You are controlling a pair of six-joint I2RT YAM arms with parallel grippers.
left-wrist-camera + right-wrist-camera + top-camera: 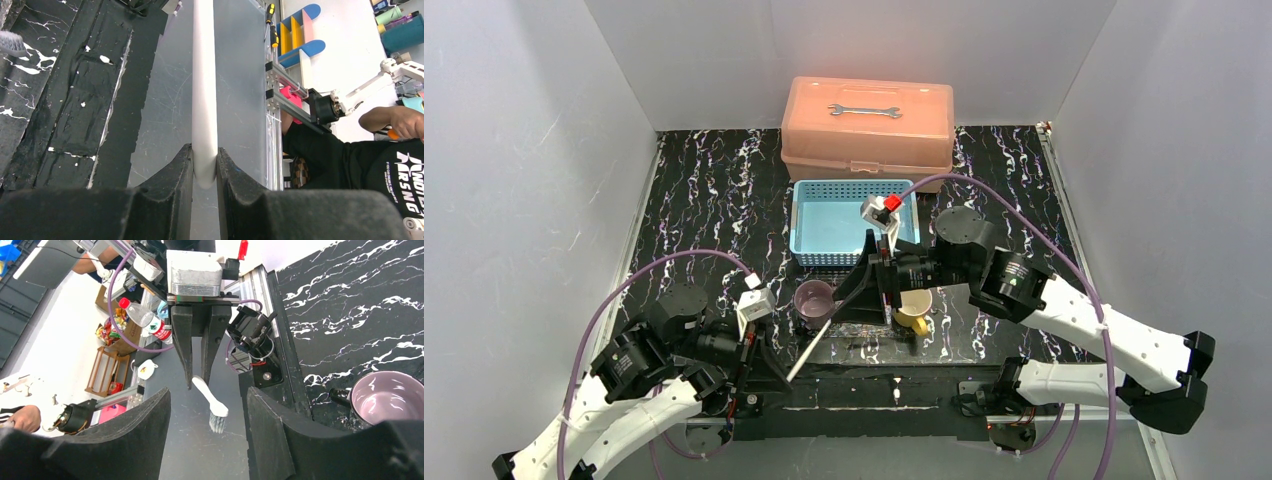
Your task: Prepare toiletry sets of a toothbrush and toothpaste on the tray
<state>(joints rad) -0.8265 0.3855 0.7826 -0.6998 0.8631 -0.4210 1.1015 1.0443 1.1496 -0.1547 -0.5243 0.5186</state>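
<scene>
The left claw (205,152) is clamped on the handle of the toothbrush (204,90). It pinches the handle close to the butt end, so most of the thin white stick juts out ahead of its fingers. Facing it from farther out, the right claw (207,394) has its jaws apart. The bristled head hangs in the gap between them and, as far as the right wrist view shows, touches neither pad. This reads as a hand-over from left to right.

To do it well, I judge that the right claw should slide a little farther along the stick, so that its pads meet bare handle behind the bristles. Bristles would give way and let so thin a brush twist. It should close squarely across the stick. The left claw should let go only once that grip is firm, then back off straight along the handle.

Just beside the right claw stands the purple mug (814,300), and the yellow mug (915,312) sits under its wrist; a swing could knock either one. Beyond the right claw on the bench (704,220) lie the blue basket (805,215) and then the salmon toolbox (867,135). I cannot make out the clear tray with any certainty, and no toothpaste shows.
</scene>
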